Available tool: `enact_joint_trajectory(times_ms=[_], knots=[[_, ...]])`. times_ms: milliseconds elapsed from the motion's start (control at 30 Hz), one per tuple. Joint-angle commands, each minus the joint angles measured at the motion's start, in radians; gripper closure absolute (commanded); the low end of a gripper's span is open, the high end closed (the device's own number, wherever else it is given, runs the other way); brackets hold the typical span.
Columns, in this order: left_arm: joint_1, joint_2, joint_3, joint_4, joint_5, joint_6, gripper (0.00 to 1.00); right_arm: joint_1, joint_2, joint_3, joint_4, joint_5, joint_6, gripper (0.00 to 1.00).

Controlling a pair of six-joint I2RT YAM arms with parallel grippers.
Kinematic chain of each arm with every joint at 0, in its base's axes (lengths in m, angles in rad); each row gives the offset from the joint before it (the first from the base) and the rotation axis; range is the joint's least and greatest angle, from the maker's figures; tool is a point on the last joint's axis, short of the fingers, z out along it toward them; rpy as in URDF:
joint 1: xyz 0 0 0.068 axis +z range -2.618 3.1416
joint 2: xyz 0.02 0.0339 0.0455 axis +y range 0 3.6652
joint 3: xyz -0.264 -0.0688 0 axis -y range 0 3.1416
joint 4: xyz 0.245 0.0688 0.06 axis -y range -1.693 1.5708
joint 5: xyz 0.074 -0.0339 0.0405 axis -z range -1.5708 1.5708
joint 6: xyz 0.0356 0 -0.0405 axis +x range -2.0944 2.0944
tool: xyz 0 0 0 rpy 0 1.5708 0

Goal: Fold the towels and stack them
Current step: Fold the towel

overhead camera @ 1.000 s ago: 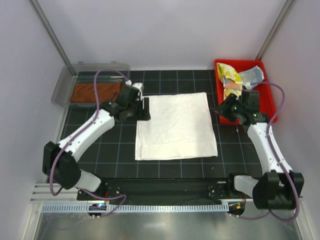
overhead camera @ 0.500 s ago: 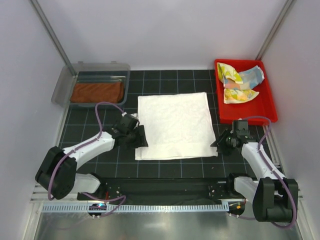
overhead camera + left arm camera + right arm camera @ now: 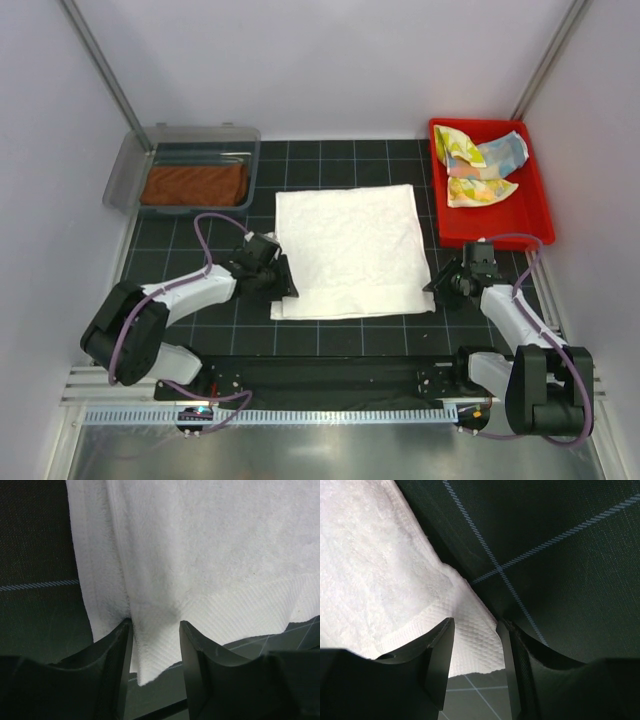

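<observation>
Corners of white towel [image 3: 350,250] sit between both sets of fingers

The left end effector [image 3: 283,283] is low at the towel's near-left corner, and the right end effector [image 3: 440,283] is low at its near-right corner. The cloth lies flat on the tabletop [image 3: 350,335], spreading between the two and away from them toward the far side.

In the left wrist view, the left end effector [image 3: 156,630] has its fingers [image 3: 112,655] apart with the folded corner of the white towel [image 3: 200,555] filling the gap. One finger touches the layered side edge. I cannot tell whether the fingers pinch the cloth or only straddle it.

In the right wrist view, the right end effector [image 3: 476,630] likewise has its fingers [image 3: 437,655] apart, and the waffle-textured corner of the white towel [image 3: 365,570] lies between them, with dark gridded mat beyond its tip. Here too I cannot tell whether the corner is grasped or merely enclosed.

Well beyond the left end effector, to its far left, a rust-brown towel [image 3: 195,185] lies folded in a clear bin [image 3: 125,175]. Beyond the right end effector, a red tray [image 3: 540,215] holds a crumpled pale yellow patterned towel [image 3: 455,148] and a light-blue towel [image 3: 505,150], touching each other.
</observation>
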State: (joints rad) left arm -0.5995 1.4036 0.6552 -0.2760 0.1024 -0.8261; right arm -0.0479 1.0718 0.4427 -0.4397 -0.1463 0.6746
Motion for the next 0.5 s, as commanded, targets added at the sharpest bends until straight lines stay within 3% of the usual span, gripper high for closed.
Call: enact_joint_trajectory(times_ms=[0,167,200,300,467], knots=[[-0.005,0.021,-0.009,0.046,-0.003,-0.011,0.56,0.002,-0.018,-0.012,0.048,0.053,0.016,0.50],[-0.005,0.055,0.004,0.018,-0.047,0.005,0.73,0.002,-0.027,-0.025,0.067,0.041,0.013,0.50],[-0.005,0.064,0.017,-0.004,-0.064,0.010,0.81,0.002,-0.016,-0.035,0.065,0.030,0.016,0.50],[-0.005,0.074,0.027,-0.040,-0.093,0.027,0.93,0.002,-0.013,-0.048,0.070,-0.010,0.029,0.49],[-0.003,0.044,0.038,-0.068,-0.118,0.033,0.99,0.002,-0.107,-0.071,0.041,0.010,0.054,0.41]])
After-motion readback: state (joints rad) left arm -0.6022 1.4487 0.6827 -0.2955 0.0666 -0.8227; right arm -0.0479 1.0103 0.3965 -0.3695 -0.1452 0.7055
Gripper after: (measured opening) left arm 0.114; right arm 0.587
